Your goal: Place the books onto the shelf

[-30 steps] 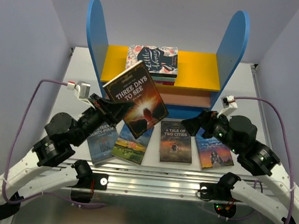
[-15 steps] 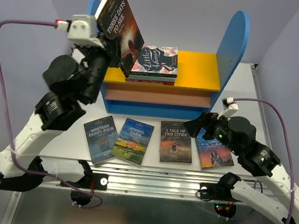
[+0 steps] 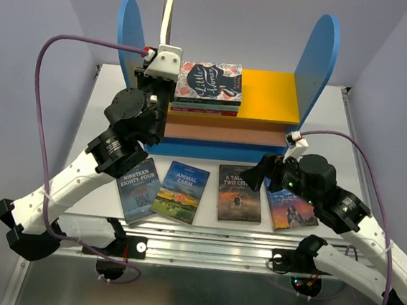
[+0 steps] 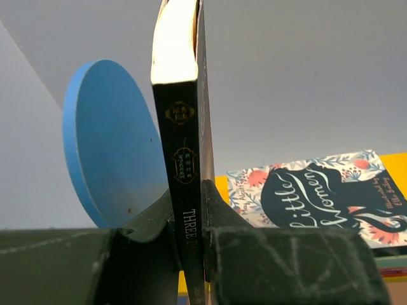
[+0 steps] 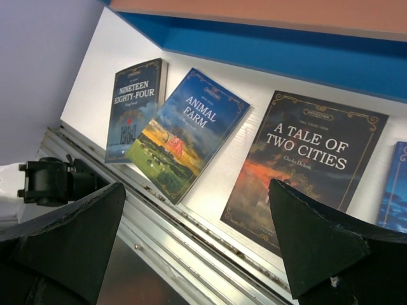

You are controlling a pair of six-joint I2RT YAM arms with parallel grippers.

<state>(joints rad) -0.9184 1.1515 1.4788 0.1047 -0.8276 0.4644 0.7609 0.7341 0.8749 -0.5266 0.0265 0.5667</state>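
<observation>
1 table (image 3: pixel 341 112) is carrying 1 shelf (image 3: pixel 319 63) at its far edge, and 2 arms are reaching in from the near edge. 8 books are showing. 4 are lying flat in a row along the near edge: Nineteen Eighty-Four (image 3: pixel 137 189), Animal Farm (image 3: pixel 180 192), A Tale of Two Cities (image 3: pixel 238 199) and a 4th book (image 3: pixel 291 213) half under the right arm. Three Days to See (image 4: pixel 184 159) is standing upright above the shelf's left end, beside the floral Little Women (image 3: pixel 209 79). Only the left wrist view is showing its spine pinched in the narrow left pincer (image 4: pixel 189 210). The right wrist view is showing the right pincer (image 5: pixel 197 190) gaping wide, holding nothing, above the row.
</observation>
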